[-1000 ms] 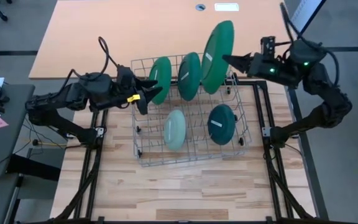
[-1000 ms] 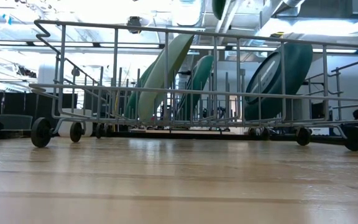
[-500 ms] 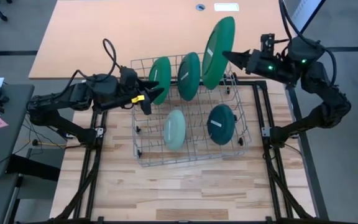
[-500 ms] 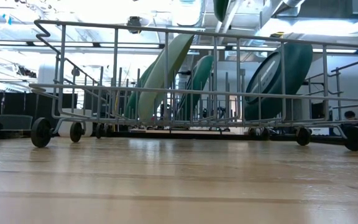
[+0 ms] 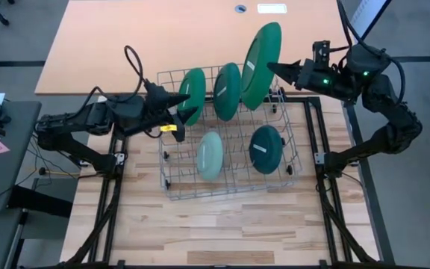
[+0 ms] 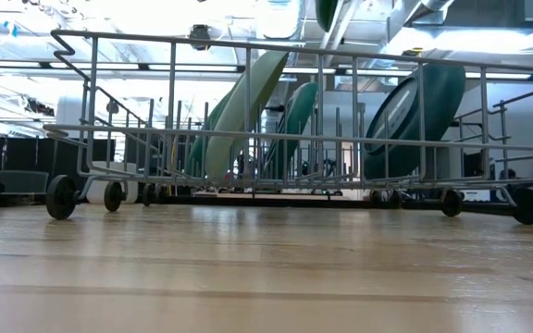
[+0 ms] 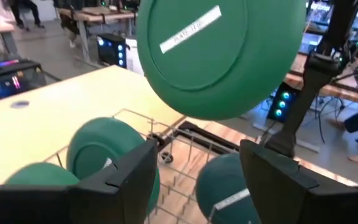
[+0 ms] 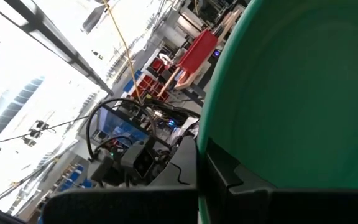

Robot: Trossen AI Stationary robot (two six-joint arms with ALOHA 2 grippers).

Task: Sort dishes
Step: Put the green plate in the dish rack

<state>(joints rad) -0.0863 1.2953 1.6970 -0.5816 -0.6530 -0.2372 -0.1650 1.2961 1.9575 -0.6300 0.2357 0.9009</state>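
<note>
Since a second ago our left gripper point(image 5: 176, 113) has swung its fingers a little toward the rack's back row and spread them wider, while the raised plate has barely shifted. Those left fingers stand apart with nothing between them, at the 9 o'clock rim of the wire dish rack point(image 5: 172, 190), just beside the leftmost large dark green plate point(image 5: 192, 95).

Our right gripper point(image 5: 273, 69) is clamped on the rim of the third large dark green plate point(image 5: 260, 66), holding it on edge above the rack's back row toward 1 o'clock, clear of the wires as far as we can judge.

We read the step as passing this last big plate across to the open left gripper. The next move calls for carrying it, still raised, toward the left gripper, keeping it upright and clear of its neighbour; the left arm's task now is to open and get ready to take it.

In the front row the pale mint green plate point(image 5: 210, 155) stands at 7 o'clock and the dark teal plate point(image 5: 266, 149) at 5 o'clock, both leaning in their slots. The held plate is glossy, with a white label strip across its underside point(image 7: 190, 29).
</note>
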